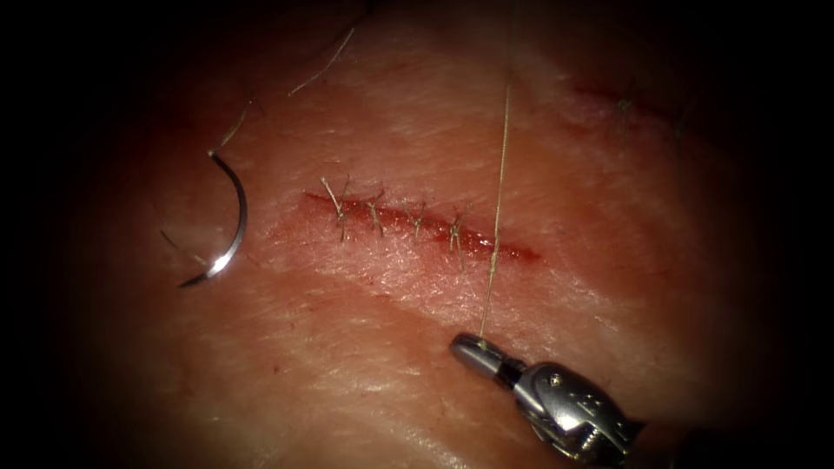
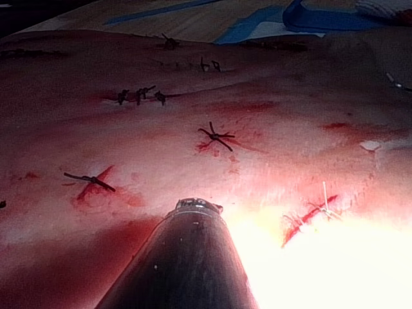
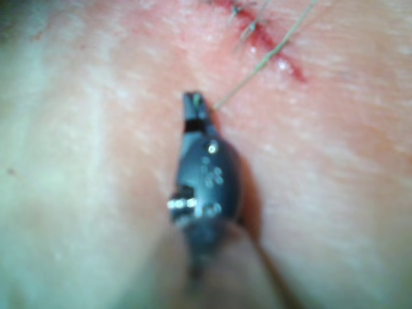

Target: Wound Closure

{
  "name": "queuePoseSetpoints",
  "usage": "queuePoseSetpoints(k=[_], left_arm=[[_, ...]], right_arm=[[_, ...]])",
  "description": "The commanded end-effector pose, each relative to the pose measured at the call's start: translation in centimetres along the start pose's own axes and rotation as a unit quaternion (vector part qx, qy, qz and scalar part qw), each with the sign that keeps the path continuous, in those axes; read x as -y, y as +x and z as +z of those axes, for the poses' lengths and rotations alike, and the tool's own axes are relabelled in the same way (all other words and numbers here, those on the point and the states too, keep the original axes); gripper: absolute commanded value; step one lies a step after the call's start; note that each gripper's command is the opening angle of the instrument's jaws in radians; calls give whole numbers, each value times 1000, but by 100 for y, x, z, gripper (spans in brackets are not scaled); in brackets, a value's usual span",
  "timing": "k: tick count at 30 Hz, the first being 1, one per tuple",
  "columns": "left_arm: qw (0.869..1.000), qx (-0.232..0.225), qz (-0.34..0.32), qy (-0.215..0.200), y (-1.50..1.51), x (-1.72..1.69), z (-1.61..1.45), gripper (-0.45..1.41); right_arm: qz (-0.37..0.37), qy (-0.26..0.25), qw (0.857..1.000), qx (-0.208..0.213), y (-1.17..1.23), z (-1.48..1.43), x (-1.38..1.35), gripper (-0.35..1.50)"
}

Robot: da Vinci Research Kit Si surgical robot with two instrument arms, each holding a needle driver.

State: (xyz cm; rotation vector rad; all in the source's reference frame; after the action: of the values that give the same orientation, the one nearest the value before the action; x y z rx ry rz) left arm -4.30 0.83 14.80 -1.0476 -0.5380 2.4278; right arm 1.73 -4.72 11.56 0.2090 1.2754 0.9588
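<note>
- Right tool [image 1: 467, 346], entering the endoscope view from 5 o'clock, is clenching its jaws on the thread [image 1: 497, 208]; in the right wrist view the same tool [image 3: 194, 103] is gripping the strand [image 3: 264, 59] at its very tip.
- Thread is running taut from the jaw tips toward 12 o'clock, crossing the cut [image 1: 417, 221] near its right end and fading into the dark above.
- Needle [image 1: 228, 221] is lying free on the tissue [image 1: 365, 365], well apart from the tool at its 10 o'clock and to the left of the cut; it is not in the tissue, and neither tool is holding it.
- Needle is showing as a thin, bright metal arc bulging toward 3 o'clock, with a fine strand [image 1: 233, 128] trailing from its upper end toward 1 o'clock.
- Cut is appearing as a narrow red slit slanting from 10 o'clock down to 4 o'clock, with four knotted stitches [image 1: 375, 213] and their short bristly tails crossing it.
- Tissue is looking pale pink, moist and finely fibrous, with red fluid [image 1: 486, 246] lining the cut.
- Left arm's dark rounded shaft [image 2: 180, 264] is showing in the left wrist view above tissue bearing several dark knotted stitches [image 2: 215, 136]; whether its jaws are open or closed cannot be told.
</note>
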Motion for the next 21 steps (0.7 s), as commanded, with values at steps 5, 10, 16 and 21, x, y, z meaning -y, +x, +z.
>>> queuePoseSetpoints(k=[5, 10, 16, 21], left_arm=[[1000, 0, 2, 4, 6, 7, 10, -45], [1000, -3, 4, 6, 8, 12, 11, -45], [1000, -2, 5, 8, 4, 9, 13, -45], [1000, -2, 6, 5, 1, 8, 8, -45]], right_arm=[[-9, 18, 1000, 15, -19, 2, 23, -35], [-14, 22, 1000, 17, -25, 4, 28, -35], [-17, 26, 999, 19, -24, 6, 26, -35], [-17, 26, 999, 19, -24, 9, 25, -35]])
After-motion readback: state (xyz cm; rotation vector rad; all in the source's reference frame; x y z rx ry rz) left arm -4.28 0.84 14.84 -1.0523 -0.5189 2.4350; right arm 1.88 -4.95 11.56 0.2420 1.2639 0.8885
